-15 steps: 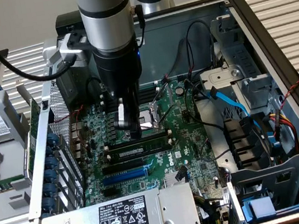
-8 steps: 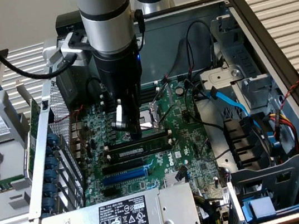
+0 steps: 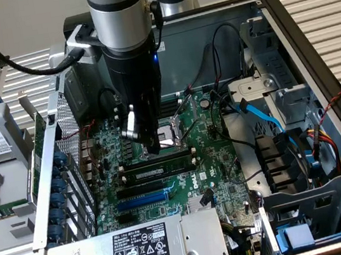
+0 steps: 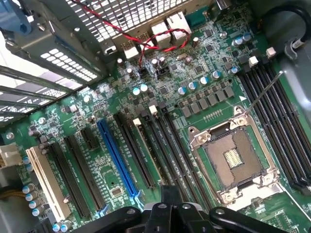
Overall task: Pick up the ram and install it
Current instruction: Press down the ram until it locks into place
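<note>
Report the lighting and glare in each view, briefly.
Exterior view: even daylight on the motherboard, a blue light glowing on the gripper body, pale slatted surfaces washed out at the edges. Wrist view: bright light blows out the case wall's vent holes; the CPU socket frame glints.

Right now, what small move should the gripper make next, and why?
Probably ease across a little toward the tray, as a judgement: the gripper hangs well above the motherboard, away from the loose ram, which lies in the tray at the left of the exterior view.
</note>
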Controlling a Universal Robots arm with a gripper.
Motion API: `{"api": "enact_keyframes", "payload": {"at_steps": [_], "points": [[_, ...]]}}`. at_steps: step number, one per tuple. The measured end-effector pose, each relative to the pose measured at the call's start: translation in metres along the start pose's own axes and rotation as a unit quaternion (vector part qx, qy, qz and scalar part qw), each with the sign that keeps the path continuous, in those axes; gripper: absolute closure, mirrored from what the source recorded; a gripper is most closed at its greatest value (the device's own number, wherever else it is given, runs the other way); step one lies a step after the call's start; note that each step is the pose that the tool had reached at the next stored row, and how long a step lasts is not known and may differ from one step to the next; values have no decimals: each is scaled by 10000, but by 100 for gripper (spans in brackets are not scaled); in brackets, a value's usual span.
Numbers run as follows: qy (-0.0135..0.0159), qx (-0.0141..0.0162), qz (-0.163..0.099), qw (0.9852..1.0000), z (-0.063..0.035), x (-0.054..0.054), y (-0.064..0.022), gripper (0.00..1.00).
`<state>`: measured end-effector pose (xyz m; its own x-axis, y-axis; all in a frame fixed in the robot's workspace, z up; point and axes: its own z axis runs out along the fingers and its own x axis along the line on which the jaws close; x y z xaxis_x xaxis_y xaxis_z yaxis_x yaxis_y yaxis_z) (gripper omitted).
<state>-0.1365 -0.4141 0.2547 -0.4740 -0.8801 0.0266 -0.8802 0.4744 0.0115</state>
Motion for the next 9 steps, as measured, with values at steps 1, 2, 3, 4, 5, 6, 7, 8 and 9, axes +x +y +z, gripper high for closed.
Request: {"api": "enact_keyframes", "payload": {"at_steps": [1,2,3,4,5,6,7,8,9], "points": [[-1,-1,62,10000,-4,0,0,89],[-4,-3,127,9999,-4,0,0,89],[-5,-4,192,9998,-4,-1,0,89],[-5,-6,260,9997,-5,0,0,89],[-5,-8,335,9994,-5,0,0,89],[-6,-10,426,9991,-5,0,0,89],[-7,-12,506,9987,-5,0,0,89],[-7,-14,589,9983,-5,0,0,89],[-8,-17,667,9978,-5,0,0,89]]}}
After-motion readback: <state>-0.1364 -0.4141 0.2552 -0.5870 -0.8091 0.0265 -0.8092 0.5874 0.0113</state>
